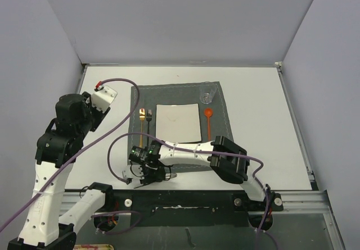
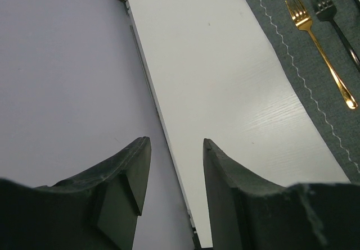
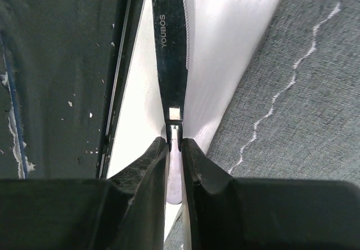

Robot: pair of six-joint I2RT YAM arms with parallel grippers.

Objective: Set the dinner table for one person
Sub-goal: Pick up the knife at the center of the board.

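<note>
The right hand [image 3: 174, 142] is clamped on a knife [image 3: 170, 59] over the near edge of the tabletop [image 1: 259, 109], beside the mat [image 3: 292, 92]. The left hand [image 2: 176, 149] hangs, fingers apart, above the tabletop left of the mat.

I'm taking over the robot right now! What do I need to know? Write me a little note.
Left hand: open and empty, at the left side of the dinner table.
Right hand: shut on a silver knife, by the near-left corner of the placemat.
Done: plate in the middle of the placemat, gold fork and black fork on its left, orange spoon on its right, glass at the far-right corner.
Left to do: probably lay the knife beside the plate, then let go.
</note>
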